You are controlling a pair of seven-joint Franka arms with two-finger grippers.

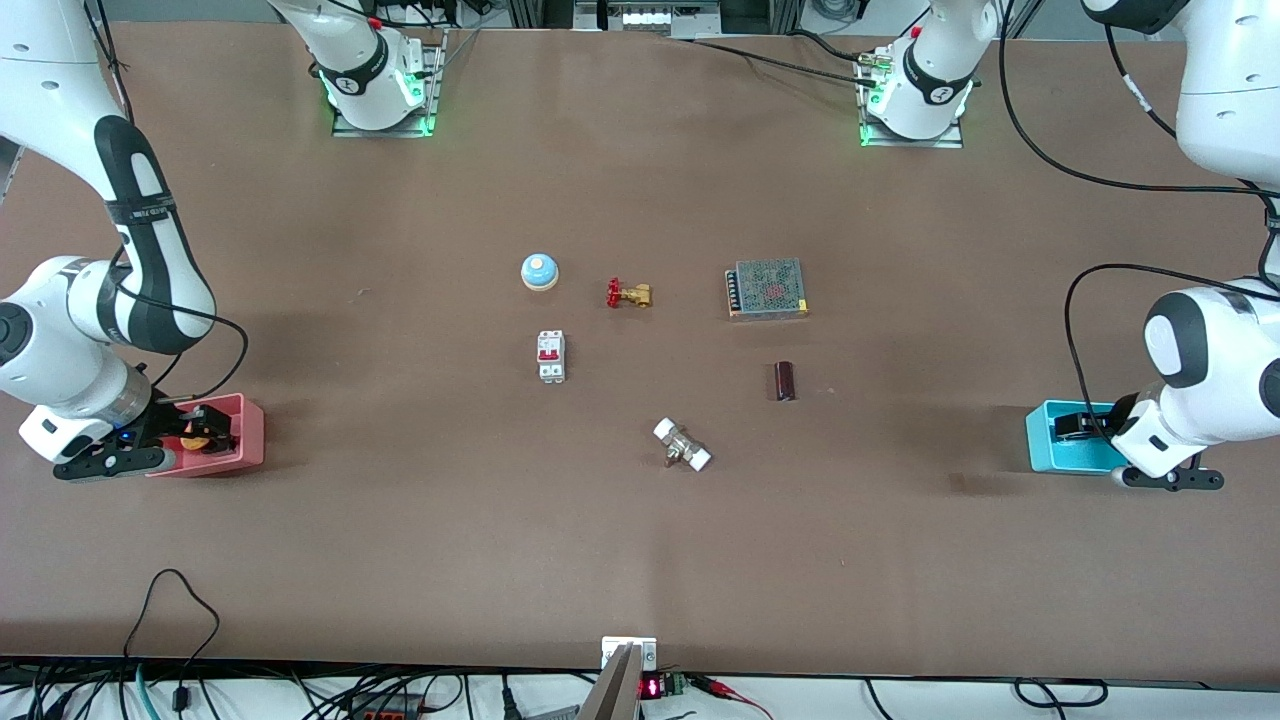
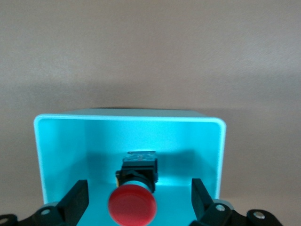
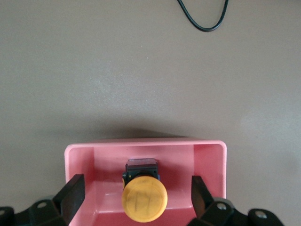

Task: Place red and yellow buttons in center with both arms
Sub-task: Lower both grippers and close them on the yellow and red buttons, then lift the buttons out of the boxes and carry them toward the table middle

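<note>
Both hands sit over their bins, fingers spread, each button still inside.

In the front view, the right hand hangs over a pink bin at the right arm's end of the table, with the yellow button showing in the bin; the left hand is over a cyan bin at the left arm's end. In the left wrist view, the left hand has its fingers spread on either side of the red button, not touching it, inside the cyan bin. In the right wrist view, the right hand is likewise spread around the yellow button, which lies in the pink bin.
</note>
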